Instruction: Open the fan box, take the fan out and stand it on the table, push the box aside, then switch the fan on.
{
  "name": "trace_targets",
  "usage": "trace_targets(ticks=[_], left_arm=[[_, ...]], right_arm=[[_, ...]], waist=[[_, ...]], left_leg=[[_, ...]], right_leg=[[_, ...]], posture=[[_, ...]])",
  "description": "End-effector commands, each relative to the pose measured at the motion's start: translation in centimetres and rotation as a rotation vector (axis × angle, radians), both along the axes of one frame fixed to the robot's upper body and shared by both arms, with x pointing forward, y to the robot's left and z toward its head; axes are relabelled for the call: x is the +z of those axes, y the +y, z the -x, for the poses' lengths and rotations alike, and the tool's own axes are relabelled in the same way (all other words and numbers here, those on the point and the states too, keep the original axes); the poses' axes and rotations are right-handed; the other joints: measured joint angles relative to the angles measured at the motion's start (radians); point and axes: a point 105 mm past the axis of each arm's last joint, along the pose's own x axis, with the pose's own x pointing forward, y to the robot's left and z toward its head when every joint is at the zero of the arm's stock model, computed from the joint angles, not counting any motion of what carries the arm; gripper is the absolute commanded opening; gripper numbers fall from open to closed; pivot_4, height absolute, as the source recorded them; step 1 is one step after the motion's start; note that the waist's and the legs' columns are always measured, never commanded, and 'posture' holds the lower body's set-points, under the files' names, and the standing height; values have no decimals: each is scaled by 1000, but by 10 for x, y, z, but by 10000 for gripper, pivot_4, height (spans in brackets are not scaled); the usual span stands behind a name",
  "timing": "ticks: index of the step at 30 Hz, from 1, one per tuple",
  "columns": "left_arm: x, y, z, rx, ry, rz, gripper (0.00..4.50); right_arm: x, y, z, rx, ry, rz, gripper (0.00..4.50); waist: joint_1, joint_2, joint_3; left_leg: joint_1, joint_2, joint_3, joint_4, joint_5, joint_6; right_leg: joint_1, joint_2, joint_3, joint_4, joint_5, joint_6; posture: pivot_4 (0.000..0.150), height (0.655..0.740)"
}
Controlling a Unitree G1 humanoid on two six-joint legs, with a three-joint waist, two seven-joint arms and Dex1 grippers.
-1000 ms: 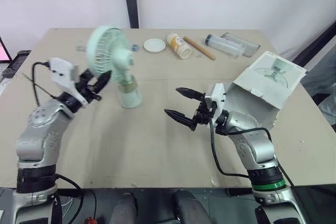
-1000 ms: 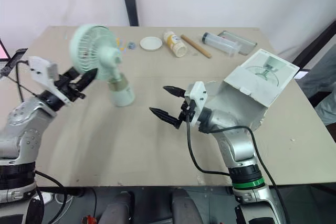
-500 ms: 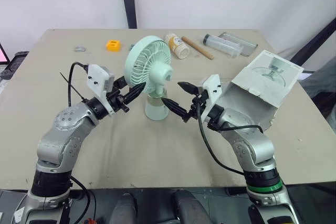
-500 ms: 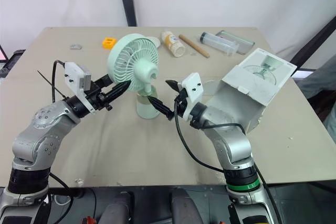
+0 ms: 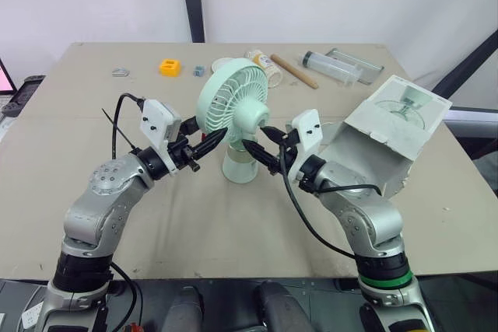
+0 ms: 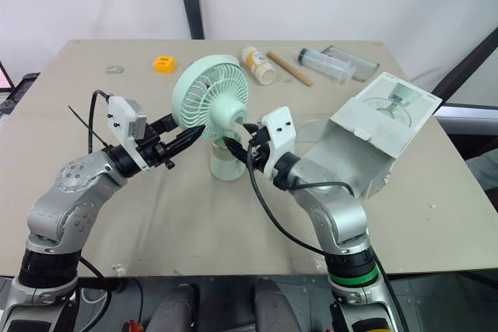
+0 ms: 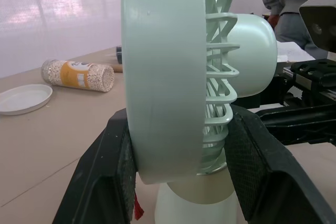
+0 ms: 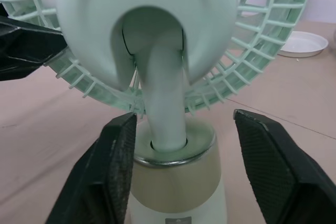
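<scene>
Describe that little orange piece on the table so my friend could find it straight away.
Start at the tan table and look along its far edge, to the left of the green fan standing in the middle. Three small bits lie in a row there. The orange block is the middle one, between a grey metal piece and a bluish piece, and the only brightly coloured one.

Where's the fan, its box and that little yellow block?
fan (image 5: 232,103), left eye view, on the grille of its round head.
fan box (image 5: 373,149), left eye view, on its white side wall.
yellow block (image 5: 169,67), left eye view, on its top.
</scene>
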Motion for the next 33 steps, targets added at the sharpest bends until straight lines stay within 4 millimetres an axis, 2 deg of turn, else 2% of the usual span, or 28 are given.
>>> trace_targets(ticks=[1, 18, 19, 20, 33], left_arm=[[11, -11, 6, -47, -52, 8, 18564], [11, -9, 3, -36, -63, -17, 18564], [11, -9, 3, -36, -63, -17, 18564], [11, -9, 3, -36, -64, -18, 18564], [11, -10, 2, -27, -66, -16, 18564]], right_arm=[[19, 5, 5, 12, -79, -6, 31670], [16, 3, 1, -14, -76, -7, 31670], [17, 3, 1, -12, -75, -14, 26186], [16, 3, 1, -12, -74, -15, 23443], [14, 1, 0, -21, -66, -9, 23443]], waist=[[1, 0, 0], [2, 0, 0], [2, 0, 0], [2, 0, 0], [2, 0, 0]], left_leg=[[0, 0, 0, 0, 0, 0], [0, 0, 0, 0, 0, 0], [0, 0, 0, 0, 0, 0], [0, 0, 0, 0, 0, 0], [0, 0, 0, 0, 0, 0]], right_leg=[[0, 0, 0, 0, 0, 0], [0, 0, 0, 0, -1, 2], [0, 0, 0, 0, -1, 2], [0, 0, 0, 0, -1, 2], [0, 0, 0, 0, -2, 3]], posture=[[1500, 7400], [1500, 7400], [1500, 7400], [1500, 7400], [1500, 7400]])
